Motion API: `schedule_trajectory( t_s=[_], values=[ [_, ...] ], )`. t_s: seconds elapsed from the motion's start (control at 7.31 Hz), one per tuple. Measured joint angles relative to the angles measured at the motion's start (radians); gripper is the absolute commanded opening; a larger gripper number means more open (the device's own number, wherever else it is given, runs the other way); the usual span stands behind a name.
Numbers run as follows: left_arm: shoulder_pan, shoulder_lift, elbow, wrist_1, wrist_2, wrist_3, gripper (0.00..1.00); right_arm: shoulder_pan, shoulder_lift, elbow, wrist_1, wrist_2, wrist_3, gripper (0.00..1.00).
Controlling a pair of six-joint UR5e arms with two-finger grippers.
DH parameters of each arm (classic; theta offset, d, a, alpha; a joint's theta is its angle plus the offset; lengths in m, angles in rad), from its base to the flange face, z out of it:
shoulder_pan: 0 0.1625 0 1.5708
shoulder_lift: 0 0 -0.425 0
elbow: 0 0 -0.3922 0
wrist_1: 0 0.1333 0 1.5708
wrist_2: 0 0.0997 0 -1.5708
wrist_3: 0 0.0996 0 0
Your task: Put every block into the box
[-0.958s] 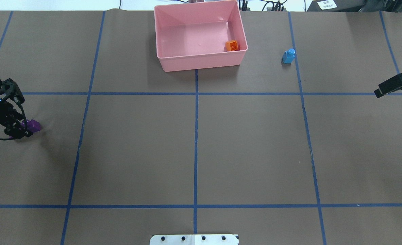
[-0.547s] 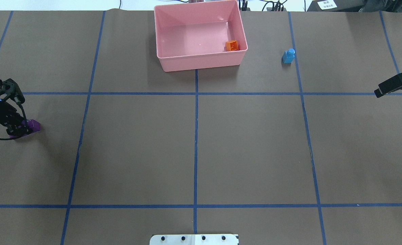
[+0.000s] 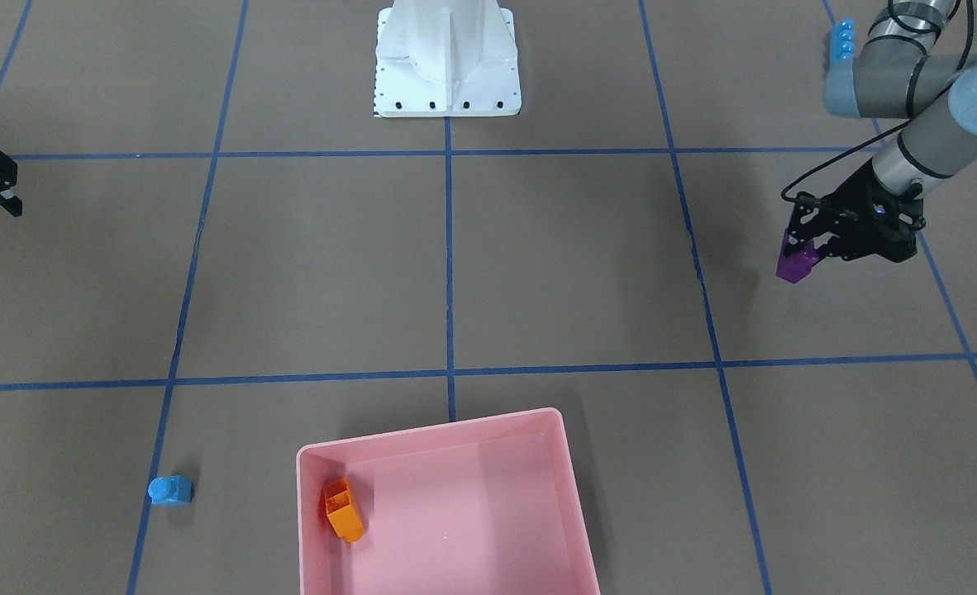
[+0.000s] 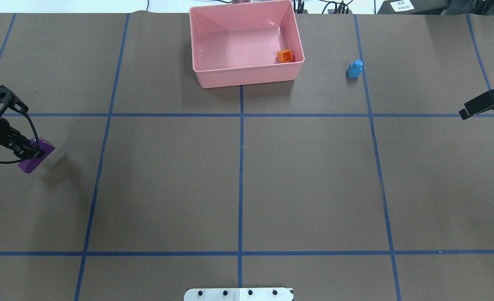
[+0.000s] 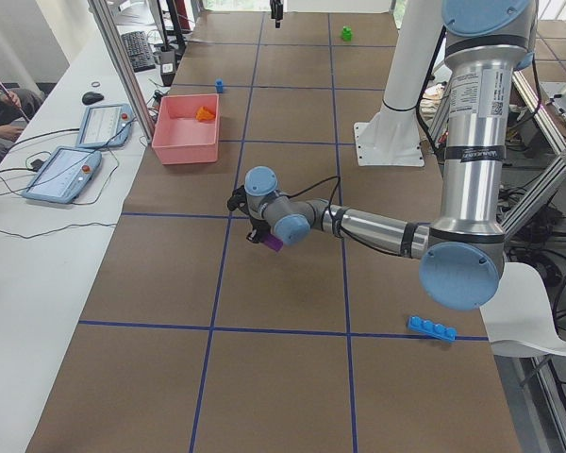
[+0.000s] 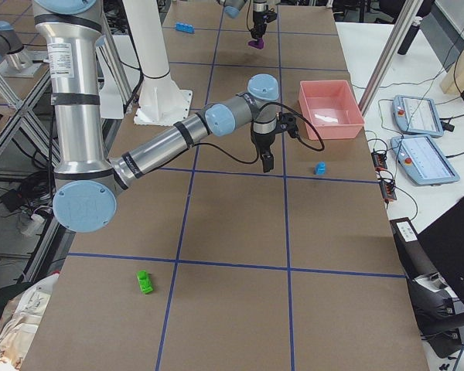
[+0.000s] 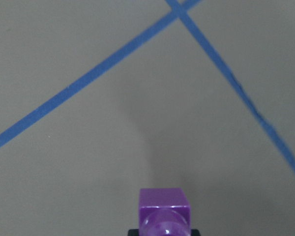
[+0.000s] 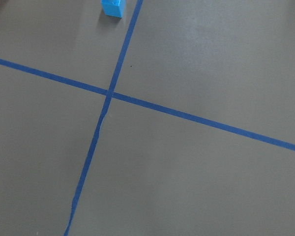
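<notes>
Black left gripper pinches a glossy purple brick above the matte brown table at the overhead view's left edge. Top centre, the smooth pink box holds an orange brick, with a blue single-stud brick to its right. The right gripper, at the right edge, shows too little to tell its spread.

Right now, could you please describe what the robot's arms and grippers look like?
Both the left arm and the right arm are silver-grey tubes with round light-blue joint caps, and each has a printed label on its thickest segment. The left gripper and right gripper are black two-finger units. A black cable loops beside the left wrist.
</notes>
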Motion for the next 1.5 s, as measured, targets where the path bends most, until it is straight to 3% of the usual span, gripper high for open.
schedule_trajectory(
  t_s=[0.27,0.68,0.96,1.23,1.37,1.5],
  values=[
    [0.004,-0.121,-0.043,0.011,0.04,-0.423,0.0,-0.001,0.01,-0.017,0.003,-0.001,0.0,0.99],
    [0.006,-0.449,0.063,0.197,0.082,-0.593,0.0,-0.002,0.018,-0.035,0.007,-0.003,0.0,0.99],
    [0.01,-0.722,0.268,0.324,0.103,-0.598,0.0,-0.002,0.034,-0.056,0.007,-0.005,-0.001,0.99],
    [0.046,-0.97,0.574,0.347,0.201,-0.6,0.0,-0.004,0.064,-0.084,0.007,-0.005,-0.001,0.99],
    [0.06,-1.045,0.692,0.343,0.256,-0.602,0.0,-0.004,0.075,-0.094,0.007,-0.005,-0.001,0.99],
    [0.072,-1.102,0.799,0.329,0.305,-0.614,0.31,-0.004,0.084,-0.104,0.007,-0.006,-0.001,0.99]
  ],
)
